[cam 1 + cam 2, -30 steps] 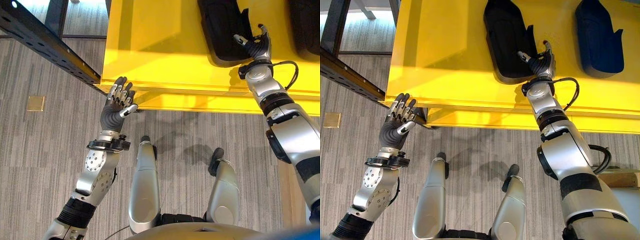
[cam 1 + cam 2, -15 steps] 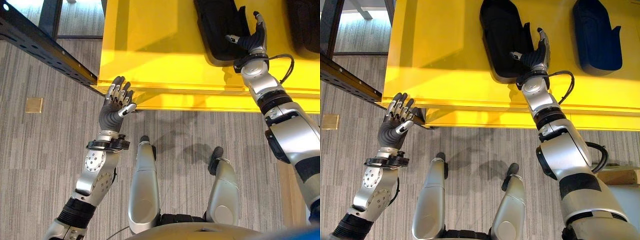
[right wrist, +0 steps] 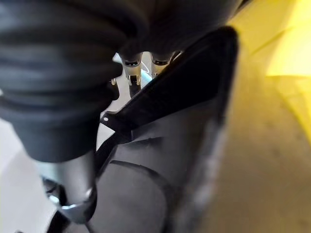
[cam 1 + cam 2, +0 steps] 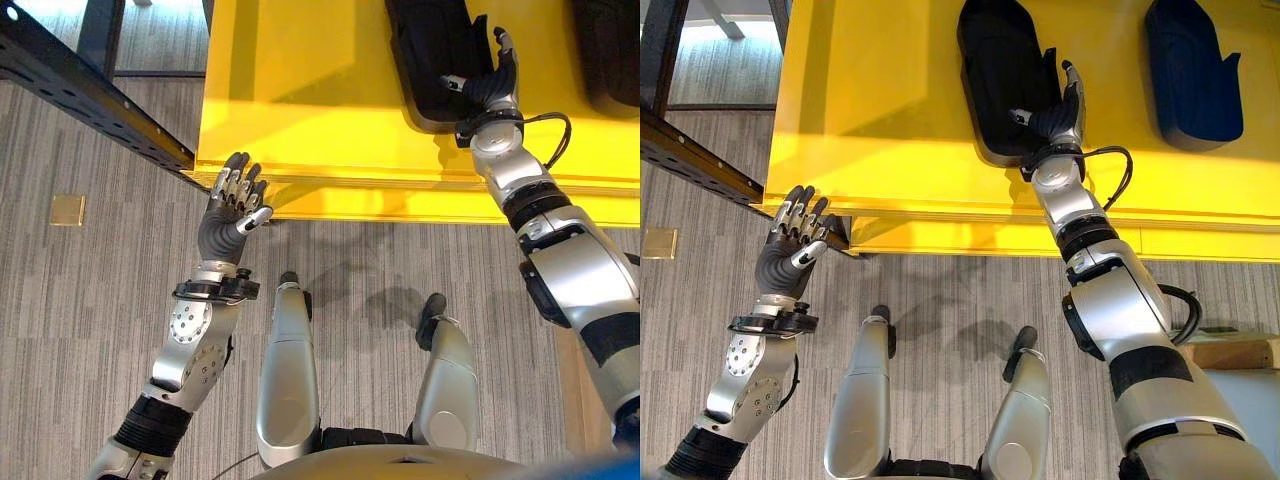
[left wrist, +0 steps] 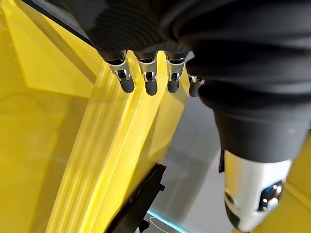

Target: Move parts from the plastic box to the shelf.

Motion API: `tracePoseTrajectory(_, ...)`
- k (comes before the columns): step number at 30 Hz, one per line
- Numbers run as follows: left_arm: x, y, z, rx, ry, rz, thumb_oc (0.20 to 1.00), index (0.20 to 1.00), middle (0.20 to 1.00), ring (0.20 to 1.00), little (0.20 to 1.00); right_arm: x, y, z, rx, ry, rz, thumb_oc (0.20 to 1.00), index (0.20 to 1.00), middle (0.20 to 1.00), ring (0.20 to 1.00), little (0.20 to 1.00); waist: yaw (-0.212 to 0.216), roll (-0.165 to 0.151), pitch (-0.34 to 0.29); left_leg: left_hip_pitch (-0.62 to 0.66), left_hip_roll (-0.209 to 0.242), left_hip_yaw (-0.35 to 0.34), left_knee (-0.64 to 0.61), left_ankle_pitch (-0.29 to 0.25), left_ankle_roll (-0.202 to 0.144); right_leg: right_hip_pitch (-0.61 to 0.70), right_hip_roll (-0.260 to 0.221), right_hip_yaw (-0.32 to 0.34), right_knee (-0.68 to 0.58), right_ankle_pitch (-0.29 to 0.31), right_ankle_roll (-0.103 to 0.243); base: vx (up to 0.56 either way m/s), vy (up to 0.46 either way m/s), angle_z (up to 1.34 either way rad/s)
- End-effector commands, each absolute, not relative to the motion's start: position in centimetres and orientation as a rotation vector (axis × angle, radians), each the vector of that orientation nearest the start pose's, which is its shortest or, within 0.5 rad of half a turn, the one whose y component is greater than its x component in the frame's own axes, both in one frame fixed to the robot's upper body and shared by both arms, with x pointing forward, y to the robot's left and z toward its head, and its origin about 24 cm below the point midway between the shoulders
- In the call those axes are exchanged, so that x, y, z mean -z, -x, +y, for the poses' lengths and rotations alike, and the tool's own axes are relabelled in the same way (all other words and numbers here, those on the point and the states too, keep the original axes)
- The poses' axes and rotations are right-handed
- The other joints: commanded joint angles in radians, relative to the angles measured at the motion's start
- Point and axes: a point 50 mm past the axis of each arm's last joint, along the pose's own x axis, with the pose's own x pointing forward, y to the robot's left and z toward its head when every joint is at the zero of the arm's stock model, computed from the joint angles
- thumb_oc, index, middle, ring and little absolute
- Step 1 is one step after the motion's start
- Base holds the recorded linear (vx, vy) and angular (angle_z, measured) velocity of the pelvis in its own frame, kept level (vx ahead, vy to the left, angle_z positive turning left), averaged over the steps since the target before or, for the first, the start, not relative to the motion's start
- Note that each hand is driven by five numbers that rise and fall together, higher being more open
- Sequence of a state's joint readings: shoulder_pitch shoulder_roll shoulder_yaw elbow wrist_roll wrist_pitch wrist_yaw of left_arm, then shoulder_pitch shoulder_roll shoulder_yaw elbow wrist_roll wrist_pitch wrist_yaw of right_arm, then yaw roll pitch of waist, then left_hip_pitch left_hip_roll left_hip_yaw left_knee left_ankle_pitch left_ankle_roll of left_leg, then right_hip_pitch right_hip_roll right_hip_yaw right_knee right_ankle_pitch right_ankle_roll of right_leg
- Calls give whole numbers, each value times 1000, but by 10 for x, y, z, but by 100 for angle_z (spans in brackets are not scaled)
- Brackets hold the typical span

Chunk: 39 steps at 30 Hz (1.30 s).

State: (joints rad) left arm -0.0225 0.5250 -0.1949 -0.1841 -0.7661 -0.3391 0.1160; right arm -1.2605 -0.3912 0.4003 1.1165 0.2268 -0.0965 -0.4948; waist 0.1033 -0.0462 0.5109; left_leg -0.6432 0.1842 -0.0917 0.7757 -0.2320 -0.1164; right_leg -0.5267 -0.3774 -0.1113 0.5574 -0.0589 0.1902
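A yellow plastic box (image 4: 880, 100) lies ahead of me, holding a black moulded part (image 4: 1000, 70) and a second dark part (image 4: 1195, 70) to its right. My right hand (image 4: 1058, 115) rests at the black part's right edge, fingers straight along that edge and thumb laid across the part's near end. In the right wrist view the part (image 3: 170, 145) runs between the thumb and the fingers (image 3: 131, 70). My left hand (image 4: 228, 225) stands open, palm facing inward, by the box's front left corner and holds nothing; its fingers (image 5: 146, 77) point at the yellow wall (image 5: 58, 121).
A black perforated shelf beam (image 4: 90, 95) runs diagonally at the upper left, ending at the box's front left corner. Grey carpet lies below the box, with a small brass floor plate (image 4: 68, 208) on the left. A wooden piece (image 4: 1230, 355) shows at the right edge.
My right hand has slid left and farther up along the black part's edge, thumb now over the part. The left hand has stayed put.
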Motion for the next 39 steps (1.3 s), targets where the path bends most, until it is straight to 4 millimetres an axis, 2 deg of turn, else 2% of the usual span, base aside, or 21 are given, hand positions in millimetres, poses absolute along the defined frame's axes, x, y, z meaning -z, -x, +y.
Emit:
tracePoseTrajectory(1, -146, -234, 192, 167, 318, -514, 1000, 1000, 1000, 1000, 1000, -257, -420, -167, 389, 276, -400, 1000, 1000, 1000, 1000, 1000, 25, 19, -16, -4, 20, -34, -86, 78, -4, 15, 24, 23, 151, -99, -63, 0, 0, 0)
tracePoseTrajectory(9, -145, -234, 192, 163, 317, -507, 1000, 1000, 1000, 1000, 1000, -248, -419, -159, 360, 200, -385, 1000, 1000, 1000, 1000, 1000, 27, 21, -11, -2, 19, -34, -87, 79, -3, 19, 24, 22, 151, -101, -62, 0, 0, 0)
tracePoseTrajectory(18, -145, -235, 192, 161, 314, -506, 1000, 1000, 1000, 1000, 1000, -251, -418, -158, 363, 161, -404, 1000, 1000, 1000, 1000, 1000, 29, 22, -5, -2, 18, -35, -86, 80, -3, 21, 20, 20, 153, -100, -62, 0, 0, 0)
tracePoseTrajectory(27, -144, -236, 191, 166, 314, -501, 1000, 1000, 1000, 1000, 1000, -245, -417, -157, 354, 134, -393, 1000, 1000, 1000, 1000, 1000, 30, 22, -5, -3, 16, -35, -80, 77, -2, 20, 21, 23, 156, -100, -62, 0, 0, 0)
tracePoseTrajectory(39, -143, -235, 191, 169, 314, -496, 1000, 1000, 1000, 1000, 1000, -245, -418, -148, 333, 122, -393, 1000, 1000, 1000, 1000, 1000, 33, 24, -4, -5, 16, -36, -82, 81, -3, 21, 21, 23, 155, -99, -62, 0, 0, 0)
